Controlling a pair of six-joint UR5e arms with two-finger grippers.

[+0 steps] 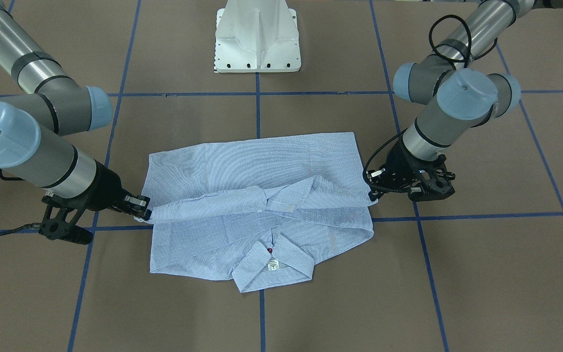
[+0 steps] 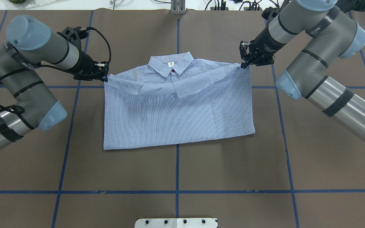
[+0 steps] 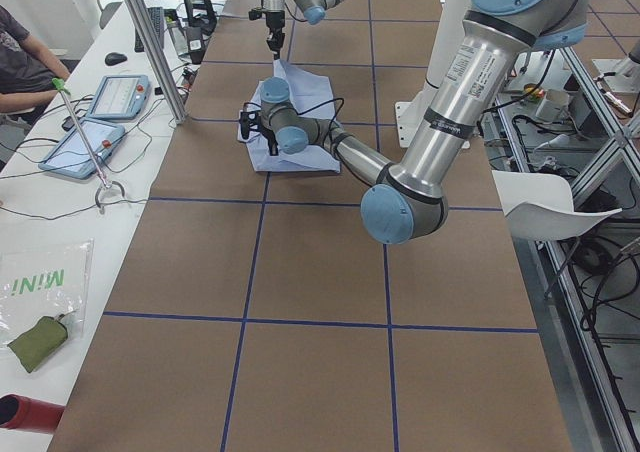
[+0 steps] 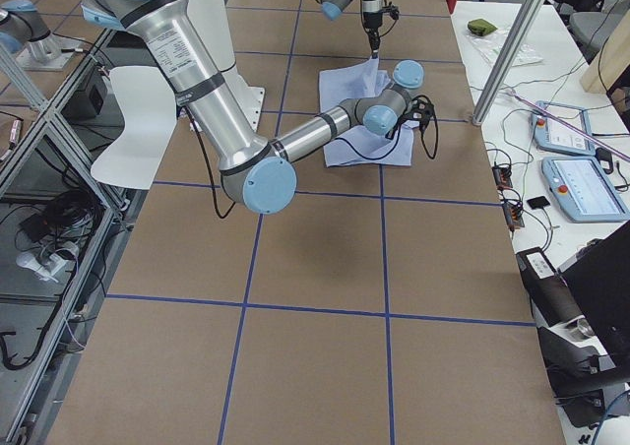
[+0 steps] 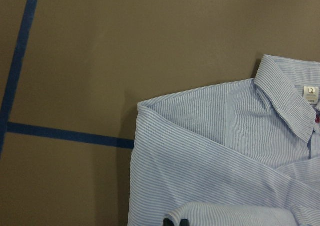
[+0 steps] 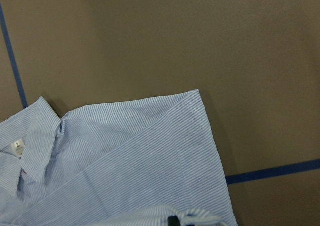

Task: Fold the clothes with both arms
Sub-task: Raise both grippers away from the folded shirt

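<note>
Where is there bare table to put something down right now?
Free: the wide strip of table between the shirt hem and the pedestal base. Crowded: beside both shoulders, where the left gripper and right gripper pinch the shirt.

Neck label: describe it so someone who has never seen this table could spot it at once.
On the brown, blue-taped table lies one blue striped shirt, folded into a rectangle. Its collar sits at the edge farthest from the robot's base. The neck label is the small white tag inside that collar, beside a red button; unlike the cloth around it, it is unstriped.
</note>
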